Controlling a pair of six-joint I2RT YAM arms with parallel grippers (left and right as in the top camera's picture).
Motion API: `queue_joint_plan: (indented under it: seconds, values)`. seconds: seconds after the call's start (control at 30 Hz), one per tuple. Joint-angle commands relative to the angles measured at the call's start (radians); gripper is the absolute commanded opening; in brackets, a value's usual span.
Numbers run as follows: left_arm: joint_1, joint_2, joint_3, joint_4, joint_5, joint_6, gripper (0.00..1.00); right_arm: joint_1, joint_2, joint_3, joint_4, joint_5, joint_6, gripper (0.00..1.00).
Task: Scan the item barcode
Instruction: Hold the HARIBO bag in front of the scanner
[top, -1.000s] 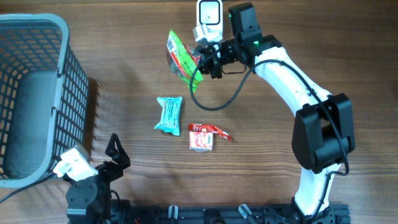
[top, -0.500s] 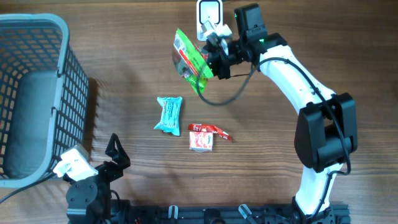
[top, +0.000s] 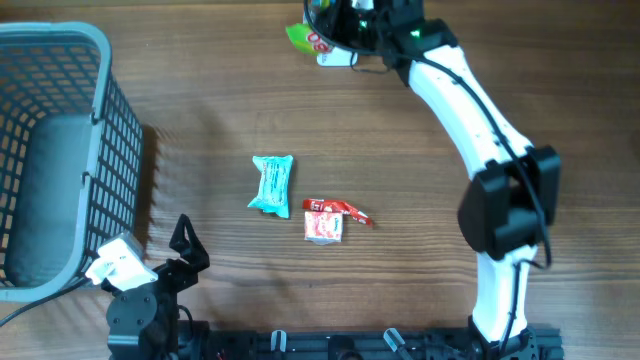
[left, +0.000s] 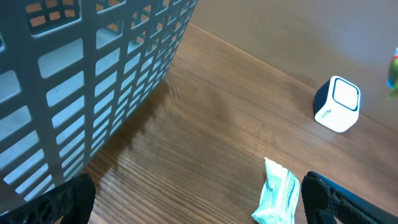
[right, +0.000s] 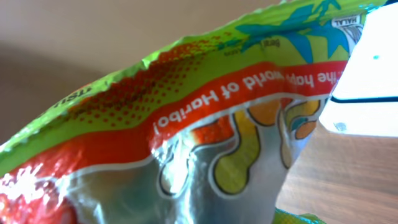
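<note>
A green and red Haribo bag (top: 304, 38) hangs at the far edge of the table, with my right gripper (top: 345, 25) shut on it. In the right wrist view the bag (right: 186, 124) fills the frame and hides the fingers. The white scanner box (right: 373, 62) sits right behind the bag, and from overhead only a corner of the scanner (top: 336, 58) shows under the bag and gripper. The left wrist view has the scanner (left: 337, 104) standing on the wood. My left gripper (top: 188, 250) rests open near the front left, holding nothing.
A teal packet (top: 271, 185) and a red packet (top: 326, 220) lie mid-table; the teal packet (left: 278, 196) lies close to my left gripper's right finger (left: 336, 199). A grey basket (top: 100, 45) stands at the left, its wall (left: 93, 93) beside my left gripper.
The right arm has carried the bag toward the far edge, from left of the scanner to over it. The left arm has not moved.
</note>
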Motion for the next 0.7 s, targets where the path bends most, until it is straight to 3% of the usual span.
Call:
queue_joint_plan:
  seconds: [0.0, 0.17, 0.43, 0.57, 0.63, 0.67]
  values:
    - [-0.003, -0.006, -0.004, 0.003, -0.01, 0.012, 1.0, 0.003, 0.148, 0.094, 0.036, 0.094, 0.169, 0.05]
    - [-0.003, -0.006, -0.004, 0.003, -0.01, 0.012, 1.0, 0.003, 0.245, 0.136, 0.101, 0.142, 0.321, 0.05]
    - [-0.003, -0.006, -0.004, 0.003, -0.01, 0.012, 1.0, -0.026, 0.238, 0.17, -0.007, 0.121, 0.256, 0.05]
    - [-0.003, -0.006, -0.004, 0.003, -0.01, 0.012, 1.0, -0.053, 0.154, 0.23, -0.187, 0.134, 0.127, 0.05]
    - [-0.003, -0.006, -0.004, 0.003, -0.01, 0.012, 1.0, -0.096, 0.043, 0.247, -0.406, 0.269, 0.053, 0.05]
    - [-0.003, -0.006, -0.004, 0.003, -0.01, 0.012, 1.0, -0.155, -0.041, 0.247, -0.587, 0.427, 0.0, 0.05]
